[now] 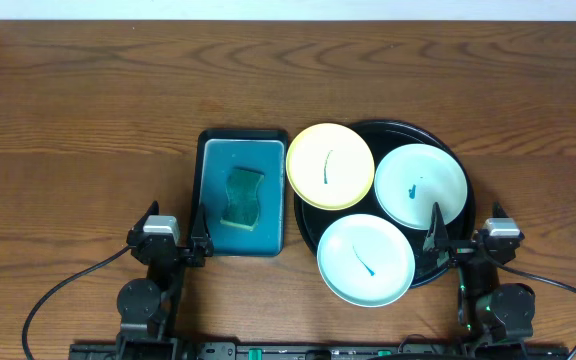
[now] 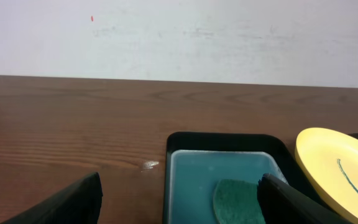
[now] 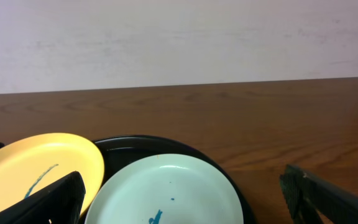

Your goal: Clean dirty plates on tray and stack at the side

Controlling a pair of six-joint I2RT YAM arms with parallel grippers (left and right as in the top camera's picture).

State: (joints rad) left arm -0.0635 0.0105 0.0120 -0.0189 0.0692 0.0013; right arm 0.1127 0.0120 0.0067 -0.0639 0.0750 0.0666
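Left hand (image 1: pixel 176 228): jaws apart, empty. Right hand (image 1: pixel 464 230): jaws apart, empty. The dirty plates (image 1: pixel 420 185) lie on the tray (image 1: pixel 404 130), just ahead and left of the right hand, on the bench (image 1: pixel 88 120).

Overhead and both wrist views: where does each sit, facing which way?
Overhead: above table, straight down on sponge dish and black tray; both arms at bottom.
Left wrist: low, facing the wall over sponge dish; left end effector open.
Right wrist: low, facing the wall over the tray; right end effector open.
All share the yellow plate.
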